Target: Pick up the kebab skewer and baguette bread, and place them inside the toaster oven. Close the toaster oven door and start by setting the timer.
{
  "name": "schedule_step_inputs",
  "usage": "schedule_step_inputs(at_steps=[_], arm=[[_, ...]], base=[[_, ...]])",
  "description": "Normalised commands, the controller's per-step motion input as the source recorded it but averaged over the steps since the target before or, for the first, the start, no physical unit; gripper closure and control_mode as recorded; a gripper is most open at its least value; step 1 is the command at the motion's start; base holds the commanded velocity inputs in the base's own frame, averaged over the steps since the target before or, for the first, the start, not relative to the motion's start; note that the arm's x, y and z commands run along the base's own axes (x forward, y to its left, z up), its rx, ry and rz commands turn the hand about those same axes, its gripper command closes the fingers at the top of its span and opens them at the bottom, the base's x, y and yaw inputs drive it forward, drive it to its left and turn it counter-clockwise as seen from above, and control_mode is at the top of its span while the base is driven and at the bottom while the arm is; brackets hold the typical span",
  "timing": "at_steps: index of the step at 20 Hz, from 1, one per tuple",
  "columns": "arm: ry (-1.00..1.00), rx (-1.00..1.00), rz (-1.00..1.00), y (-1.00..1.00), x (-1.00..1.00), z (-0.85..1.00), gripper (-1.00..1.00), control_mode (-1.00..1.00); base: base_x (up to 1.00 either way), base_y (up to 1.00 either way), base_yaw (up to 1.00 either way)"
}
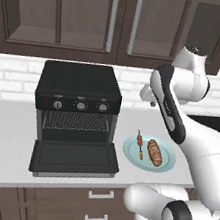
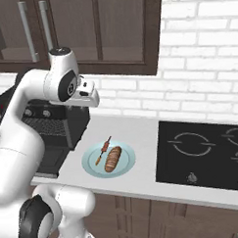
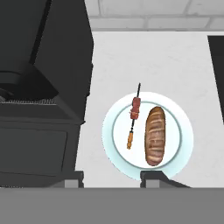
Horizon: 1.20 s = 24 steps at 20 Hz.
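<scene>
I see the kebab skewer point(image 3: 133, 117) and baguette bread point(image 3: 155, 135) side by side on the plate point(image 3: 183, 144), right of the toaster oven point(image 1: 80, 89). My gripper point(image 3: 111, 177) stands apart, holding nothing. The skewer looks light, thin and rigid; I would pinch mid-stick.

Kebab skewer point(image 3: 133, 117) beside baguette bread point(image 3: 155, 135) on plate point(image 3: 183, 146) — toaster oven point(image 3: 43, 87) nearby.
</scene>
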Motion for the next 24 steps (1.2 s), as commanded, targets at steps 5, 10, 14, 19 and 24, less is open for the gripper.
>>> schedule_step_inputs(at_steps=[5,10,14,19,24], arm=[[0.0,0.0,0.0,0.0,-0.29,-0.05,-1.0,-1.0],[-0.14,-0.03,0.07,0.16,-0.74,-0.17,-1.0,-1.0],[-0.19,-0.11,0.05,0.65,-0.46,-0.15,-1.0,-1.0],[-0.1,-0.05,0.0,0.87,-0.31,-0.15,-1.0,-1.0],[-0.01,-0.06,0.0,0.77,-0.07,-0.1,-1.0,-1.0]], base=[[0.0,0.0,0.0],[0.0,0.0,0.0],[0.0,0.0,0.0],[0.0,0.0,0.0],[0.0,0.0,0.0]])
